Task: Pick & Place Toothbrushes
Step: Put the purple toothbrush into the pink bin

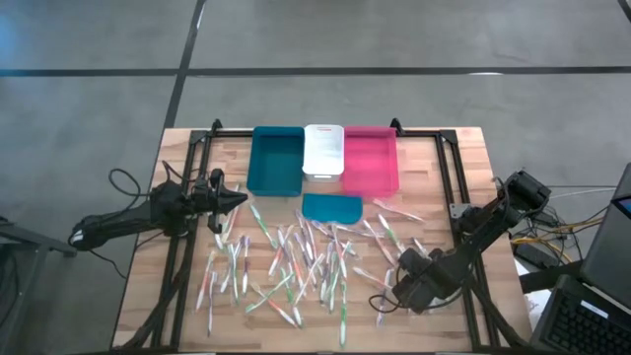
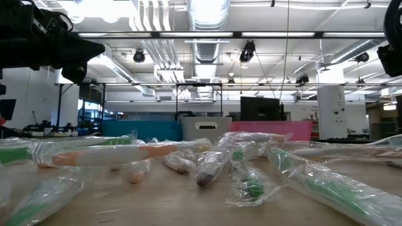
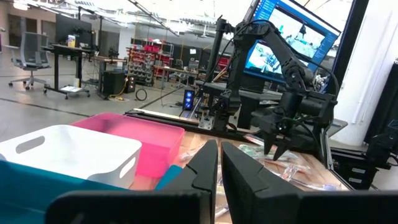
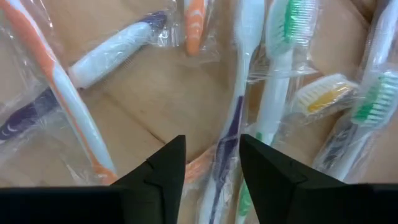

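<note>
The right gripper (image 1: 412, 287) hung low over the brushes (image 1: 296, 261) at the pile's four-o'clock edge, far nearer the work than the left gripper (image 1: 229, 200), which waited shut and empty at the pile's ten o'clock. In the right wrist view its fingers (image 4: 163, 163) stood partly apart with nothing between them, and a white brush with a purple grip (image 4: 235, 118) lay straight ahead, its long axis running roughly twelve to six through the gap, so the jaws looked set to close across the handle rather than along it. Neighbours crowded it: a green brush (image 4: 278, 68) touching at three o'clock, an orange brush (image 4: 59, 93) well off at nine. Every brush sat in a crinkled clear wrapper, likely slippery. The bins (image 1: 323, 158) lay at the table's twelve o'clock.
</note>
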Robot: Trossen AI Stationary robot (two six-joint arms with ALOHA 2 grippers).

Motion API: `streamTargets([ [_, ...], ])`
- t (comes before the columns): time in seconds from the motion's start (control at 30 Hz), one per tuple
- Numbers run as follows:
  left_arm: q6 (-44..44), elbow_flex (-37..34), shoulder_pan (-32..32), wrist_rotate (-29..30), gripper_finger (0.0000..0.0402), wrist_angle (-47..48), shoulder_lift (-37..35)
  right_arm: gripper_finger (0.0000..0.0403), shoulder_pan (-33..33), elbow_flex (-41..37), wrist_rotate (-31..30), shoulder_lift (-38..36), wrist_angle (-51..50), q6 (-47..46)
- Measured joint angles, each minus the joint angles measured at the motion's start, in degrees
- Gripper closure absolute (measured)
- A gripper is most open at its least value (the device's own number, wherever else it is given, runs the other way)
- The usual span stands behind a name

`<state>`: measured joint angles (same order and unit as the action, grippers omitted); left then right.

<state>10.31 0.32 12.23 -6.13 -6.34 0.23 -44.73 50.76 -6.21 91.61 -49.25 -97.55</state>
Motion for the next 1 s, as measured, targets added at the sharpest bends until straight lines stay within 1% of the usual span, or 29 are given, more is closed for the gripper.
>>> streamTargets([
  [0.4, 0.0, 0.0, 0.01, 0.0, 0.0376, -0.01, 0.02, 0.0302, 0.0, -2.78, -0.37, 0.07, 1.12, -0.42],
  [0.77, 0.0, 0.0, 0.02, 0.0, 0.0376, 0.01, 0.01, 0.0367, 0.0, -2.82, -0.4, -0.02, 1.68, -0.11],
  [0.87, 0.0, 0.0, 0.0, 0.0, 0.0376, -0.01, 0.0, 0.0368, 0.0, -2.71, -0.4, -0.04, 1.71, 0.07],
  [1.0, 0.0, 0.0, 0.0, 0.0, 0.0376, -0.01, 0.01, 0.0356, 0.0, -2.23, -0.39, -0.04, 1.87, 0.3],
])
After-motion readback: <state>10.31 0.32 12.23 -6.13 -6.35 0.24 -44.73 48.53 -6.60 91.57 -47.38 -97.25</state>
